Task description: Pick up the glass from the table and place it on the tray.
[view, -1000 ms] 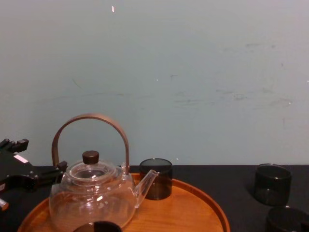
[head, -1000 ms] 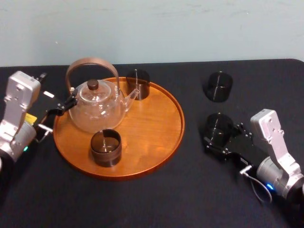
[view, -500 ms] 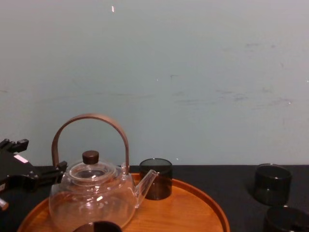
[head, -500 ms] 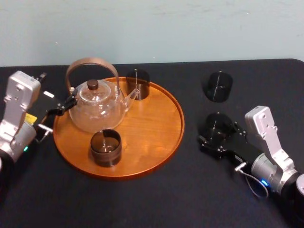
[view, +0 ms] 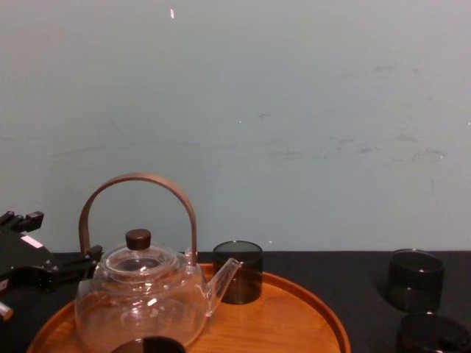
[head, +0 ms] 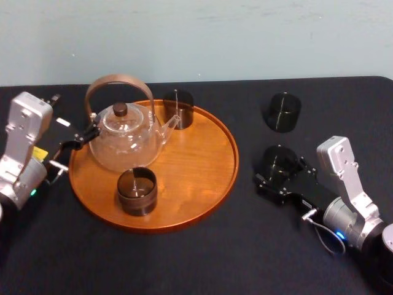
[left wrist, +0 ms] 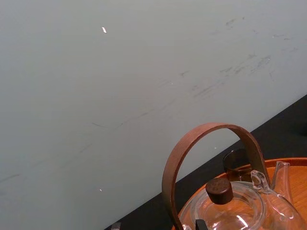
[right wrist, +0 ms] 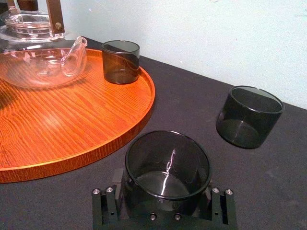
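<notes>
- The right gripper [head: 281, 176] sits low on the worktop [head: 245, 246], at 3 o'clock of the tray [head: 199, 163]. Its jaws stand wide on either side of the glass [right wrist: 168, 163], which rests on the worktop between them.
- To do this step well, I judge the jaws should close evenly at mid-height, squeezing gently because smooth glass can slip or tip.
- The lift should go straight up and clear the tray's rim before travelling towards 9 o'clock.
- The open wood near the tray's centre looks like the safest landing spot, away from the teapot [head: 123, 138].
- The left gripper [head: 75, 142] is parked at 9 o'clock of the tray; its jaws are open.
- Count: four dark glasses.
  - Two are on the tray, the back glass [head: 178, 109] at 12 o'clock and the front glass [head: 137, 190] at 7 o'clock.
  - Two are on the worktop, the spare glass [head: 283, 111] lying at 12 o'clock of the target.
- One teapot, one tray.
</notes>
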You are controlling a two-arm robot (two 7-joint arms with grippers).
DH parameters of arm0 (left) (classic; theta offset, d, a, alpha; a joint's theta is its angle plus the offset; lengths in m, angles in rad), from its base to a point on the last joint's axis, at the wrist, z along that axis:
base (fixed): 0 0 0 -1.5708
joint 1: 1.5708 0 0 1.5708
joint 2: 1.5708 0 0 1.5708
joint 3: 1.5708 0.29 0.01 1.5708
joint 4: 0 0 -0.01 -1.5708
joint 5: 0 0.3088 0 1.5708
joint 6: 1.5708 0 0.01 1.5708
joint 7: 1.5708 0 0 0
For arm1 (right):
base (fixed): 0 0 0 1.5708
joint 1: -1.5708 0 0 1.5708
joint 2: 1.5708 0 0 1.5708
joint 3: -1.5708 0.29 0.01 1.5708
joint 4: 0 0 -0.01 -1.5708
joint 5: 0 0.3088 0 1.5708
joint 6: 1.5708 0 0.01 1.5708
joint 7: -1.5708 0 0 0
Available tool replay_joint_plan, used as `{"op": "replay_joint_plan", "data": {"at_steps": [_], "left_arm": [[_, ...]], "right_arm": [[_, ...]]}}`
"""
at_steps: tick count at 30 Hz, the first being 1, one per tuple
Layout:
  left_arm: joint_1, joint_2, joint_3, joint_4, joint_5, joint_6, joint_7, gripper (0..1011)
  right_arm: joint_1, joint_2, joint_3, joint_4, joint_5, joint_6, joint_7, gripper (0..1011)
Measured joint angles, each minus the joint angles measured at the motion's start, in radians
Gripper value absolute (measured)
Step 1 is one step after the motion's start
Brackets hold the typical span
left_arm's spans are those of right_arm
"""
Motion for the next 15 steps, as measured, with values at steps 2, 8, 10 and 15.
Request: {"op": "replay_joint_plan", "data": {"at_steps": [2, 8, 10, 15], "left_arm": [[0.000, 0.000, 0.000, 0.000, 0.000, 0.000, 0.000, 1009], [0.000, 0.000, 0.000, 0.000, 0.000, 0.000, 0.000, 1009], [0.000, 0.000, 0.000, 0.000, 0.000, 0.000, 0.000, 1009], [0.000, 0.000, 0.000, 0.000, 0.000, 0.000, 0.000, 1010]], "right_arm": [[0.000, 0.000, 0.000, 0.000, 0.000, 0.000, 0.000, 948], [-0.001, 0.001, -0.001, -0.002, 0.000, 0.001, -0.001, 916], [-0.001, 0.001, -0.001, -0.002, 0.000, 0.001, -0.001, 916], [-0.001, 0.004, -0.001, -0.005, 0.003, 0.006, 0.004, 916]]}}
